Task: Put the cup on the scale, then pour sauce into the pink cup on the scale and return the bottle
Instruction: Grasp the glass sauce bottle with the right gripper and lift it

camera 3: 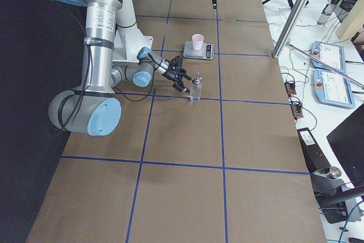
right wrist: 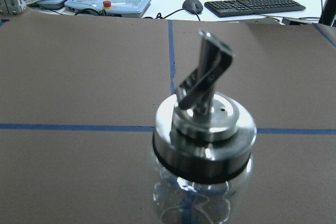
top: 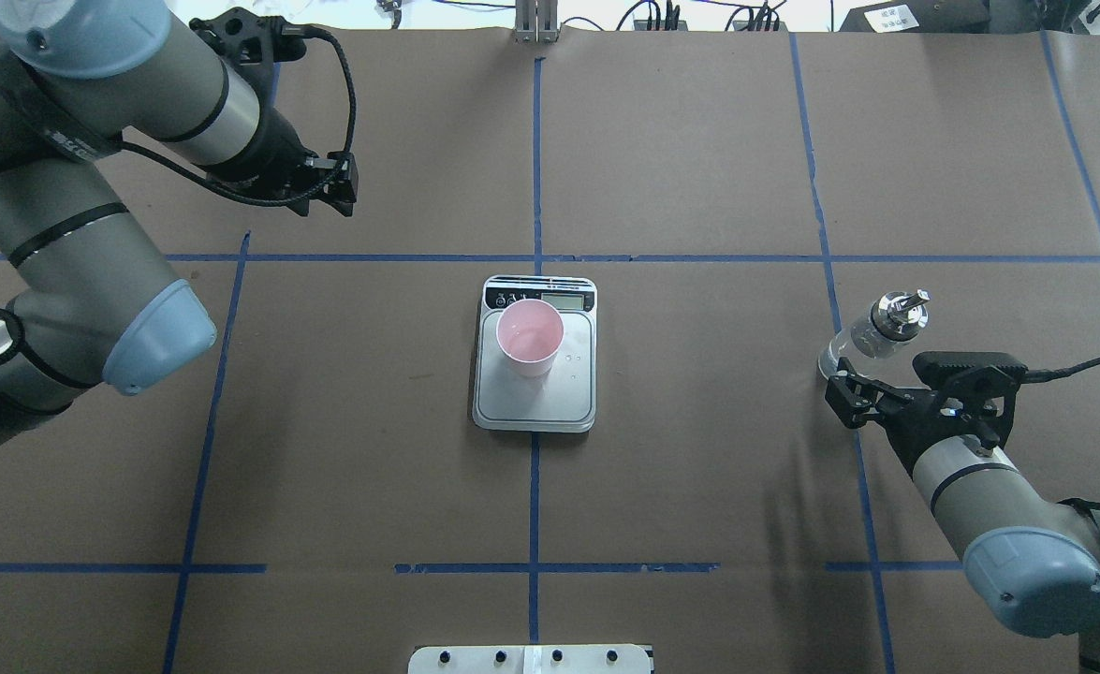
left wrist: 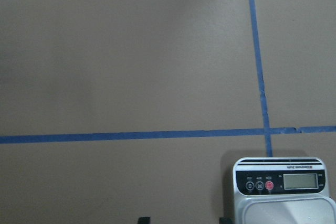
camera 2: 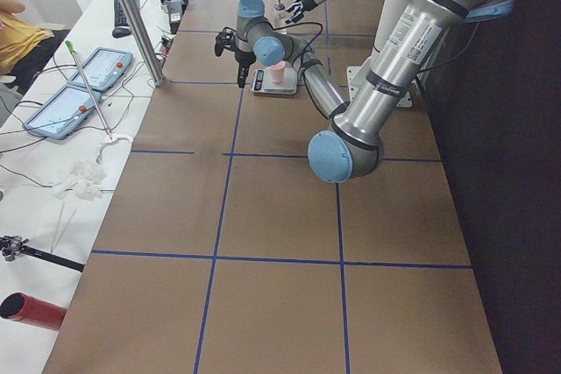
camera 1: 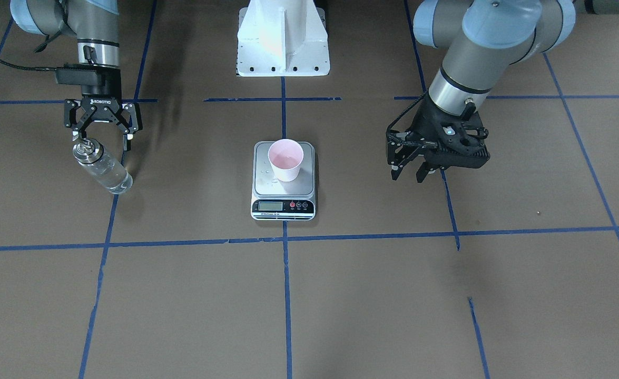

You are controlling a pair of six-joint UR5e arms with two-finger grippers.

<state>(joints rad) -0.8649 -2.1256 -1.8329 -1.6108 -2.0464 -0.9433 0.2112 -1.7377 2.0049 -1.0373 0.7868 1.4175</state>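
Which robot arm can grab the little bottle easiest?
Right, probably. The right gripper, open, is just beside the bottle; the left gripper hangs far off on the scale's other side.

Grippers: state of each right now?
Left gripper: open, empty.
Right gripper: open, near the bottle, not gripping it.

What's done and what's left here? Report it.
Done: the cup stands on the scale. In hand: nothing; the right gripper is open by the upright bottle, and the left gripper is open, off to the side. Left: grasp the bottle, pour into the cup and return the bottle; the cup's contents are unclear.
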